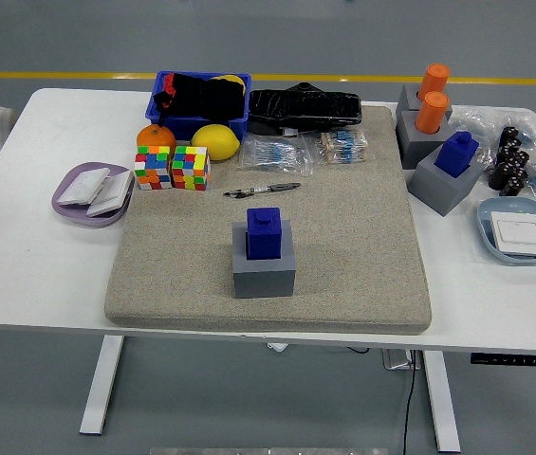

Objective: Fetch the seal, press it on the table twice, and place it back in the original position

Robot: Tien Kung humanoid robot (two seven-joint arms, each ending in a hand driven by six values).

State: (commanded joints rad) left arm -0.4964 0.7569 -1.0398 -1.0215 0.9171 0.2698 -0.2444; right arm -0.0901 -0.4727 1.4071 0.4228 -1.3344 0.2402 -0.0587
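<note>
We see neither hand; the blue block seal [264, 232] sits upright in its grey square holder [264, 269] mid-mat, toward the beige felt mat's [362, 246] near edge.

A white table [40, 275] carried a wide beige mat [343, 246] at its middle. A purple dish [73, 204] lay left of the mat. On the right sat a blue dish [495, 227], with grey holders [438, 190] farther back.
</note>
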